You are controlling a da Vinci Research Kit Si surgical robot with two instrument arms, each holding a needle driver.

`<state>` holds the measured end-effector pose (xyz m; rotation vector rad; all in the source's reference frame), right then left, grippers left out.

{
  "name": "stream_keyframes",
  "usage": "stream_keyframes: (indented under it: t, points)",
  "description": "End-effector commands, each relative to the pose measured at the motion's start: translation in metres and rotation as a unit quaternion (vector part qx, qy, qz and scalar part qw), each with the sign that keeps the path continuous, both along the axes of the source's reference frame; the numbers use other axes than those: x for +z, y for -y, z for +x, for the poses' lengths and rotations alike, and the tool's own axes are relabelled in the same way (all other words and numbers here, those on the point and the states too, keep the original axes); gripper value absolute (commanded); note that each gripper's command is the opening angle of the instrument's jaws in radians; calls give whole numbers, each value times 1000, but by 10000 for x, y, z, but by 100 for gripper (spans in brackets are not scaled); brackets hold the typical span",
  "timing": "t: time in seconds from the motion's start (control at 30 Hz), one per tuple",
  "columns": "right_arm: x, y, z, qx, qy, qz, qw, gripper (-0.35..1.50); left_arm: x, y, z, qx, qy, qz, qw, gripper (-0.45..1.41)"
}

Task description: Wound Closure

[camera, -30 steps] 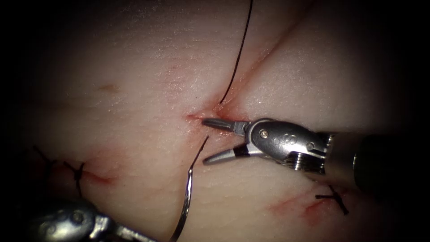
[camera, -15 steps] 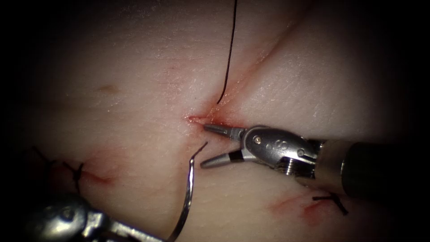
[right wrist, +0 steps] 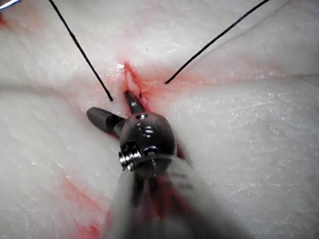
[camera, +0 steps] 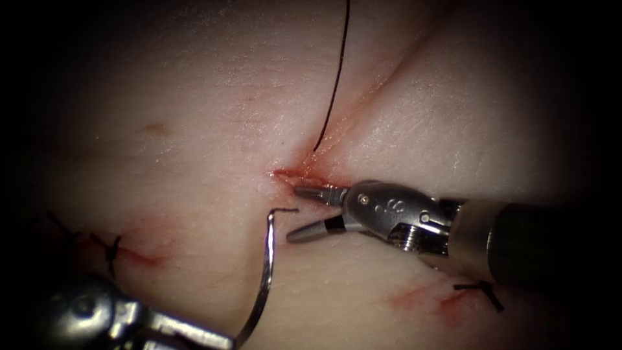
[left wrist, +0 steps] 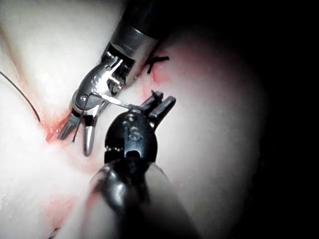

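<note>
Jaws on the right arm's tool [camera: 297, 212] stood spread in a narrow V and held nothing, the upper steel jaw at the red lower end of the cut [camera: 363, 97], the lower one lying over the pale tissue [camera: 194, 116] just below it. Those of the left arm's tool [camera: 220, 340] were pressed together on the curved needle [camera: 264, 279], pinching it near its pointed end, though that grip sat in shadow. One needle was in view: thin, bright steel, arching up from the left tool, its rear end just left of the right tool's lower jaw and trailing black thread to the tissue. Black thread [camera: 334, 78] also ran down along the cut and ended just above its red end. Three dark knotted stitches [camera: 111, 249] showed, two at the left and one at the lower right, each on a small red-stained nick. Tissue was pale, moist and finely creased, with red fluid [camera: 304, 175] at the cut's end.
</note>
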<state>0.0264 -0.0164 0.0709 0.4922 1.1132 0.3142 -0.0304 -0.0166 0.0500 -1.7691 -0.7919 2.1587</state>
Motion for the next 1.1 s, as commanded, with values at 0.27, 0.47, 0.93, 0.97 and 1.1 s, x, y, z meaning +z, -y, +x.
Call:
stream_keyframes:
  t: [0.27,0.47,0.93,0.97,1.1]
  points:
    - [-30,-11,1,24,-15,-33,999,84,9,-2,5,-18,-11,-41,999,-45]
    - [-53,-20,3,30,-24,-51,998,84,0,-3,5,-24,-9,-66,997,-45]
    - [-54,-22,18,36,-21,-59,997,86,-15,3,3,-19,-4,-79,997,-45]
    - [-53,-20,20,36,-22,-60,997,84,-16,4,3,-19,-4,-79,997,-45]
    - [-43,-15,27,35,-19,-65,997,36,-18,4,2,-18,-3,-81,997,-45]
